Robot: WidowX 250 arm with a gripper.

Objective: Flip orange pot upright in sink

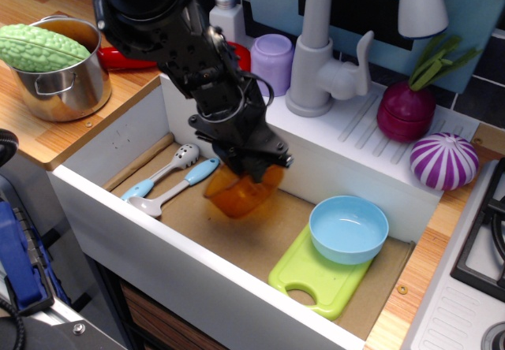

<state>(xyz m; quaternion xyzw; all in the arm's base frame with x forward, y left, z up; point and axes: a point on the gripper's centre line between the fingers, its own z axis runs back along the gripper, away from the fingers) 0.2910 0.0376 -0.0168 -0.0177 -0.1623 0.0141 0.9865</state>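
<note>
**Orange pot held tilted over the sink floor, mid-flip**

Nearest the viewer, the white front wall of the sink (158, 232) runs across the lower frame. Just beyond it, on the brown floor at lower right, a green cutting board (304, 279) is seen with a light-blue bowl (348, 228) resting on its far end. At centre, the orange pot (237, 194) is tilted, blurred, and gripped at its upper rim by the black gripper (246, 163), whose jaws are closed narrowly on it.

A slip is judged possible: if the rim is released while tilted, the pot could roll towards the bowl or fall back on its side. To the left, two blue-handled utensils (170, 178) lie close by and could be struck. Farther back stand the grey faucet (319, 50), a lilac cup (271, 65), and at upper left a steel pot (63, 78).
</note>
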